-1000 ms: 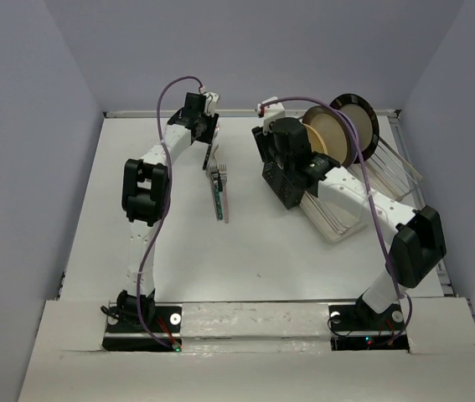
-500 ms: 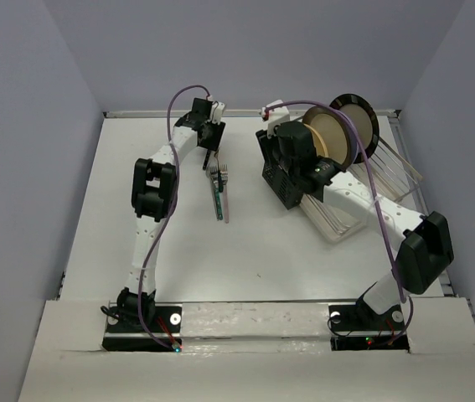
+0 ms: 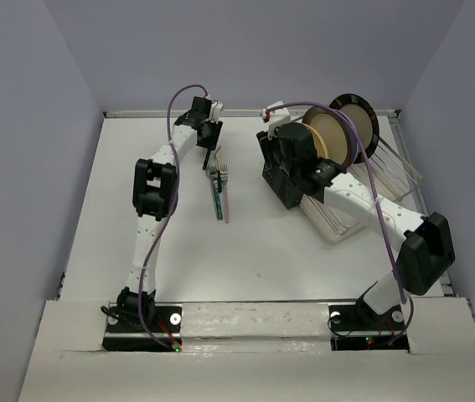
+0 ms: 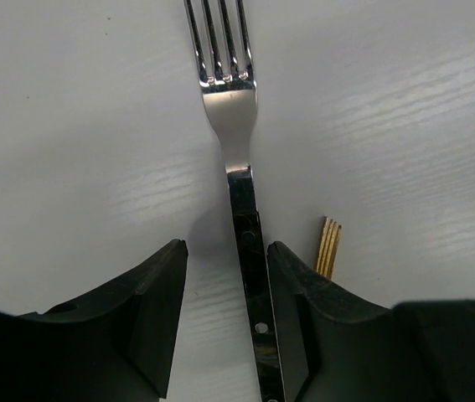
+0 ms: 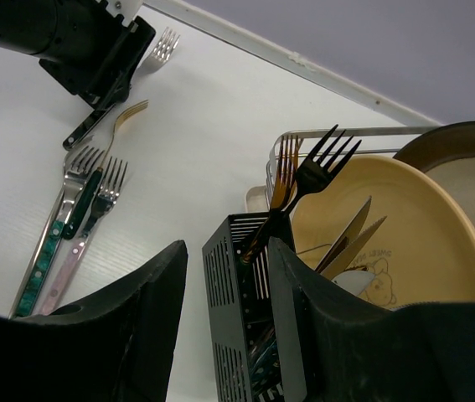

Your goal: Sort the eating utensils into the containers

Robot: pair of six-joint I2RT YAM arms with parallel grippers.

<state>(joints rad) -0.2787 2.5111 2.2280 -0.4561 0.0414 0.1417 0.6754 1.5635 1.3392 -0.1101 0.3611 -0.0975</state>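
Observation:
A fork with a black handle [image 4: 249,243] lies on the white table between the fingers of my open left gripper [image 4: 224,247], its handle close to the right finger. Gold fork tines [image 4: 329,245] lie just right of it. In the top view this gripper [image 3: 209,149] is at the far middle of the table. My right gripper [image 5: 224,247] is open and empty, its fingers either side of the black perforated caddy [image 5: 237,335], which holds a black fork [image 5: 317,167], a gold fork [image 5: 286,167] and knives [image 5: 354,230]. A green-handled fork [image 5: 53,251] and a pinkish-handled fork [image 5: 74,264] lie together on the table.
A wire dish rack [image 3: 371,184] with round plates [image 3: 329,138] stands right behind the caddy [image 3: 281,180]. The loose forks [image 3: 219,193] lie mid-table, near my left gripper. The table's back edge is close behind both grippers.
My left arm has come down, lowering its gripper over the black-handled fork. My right arm has barely shifted.

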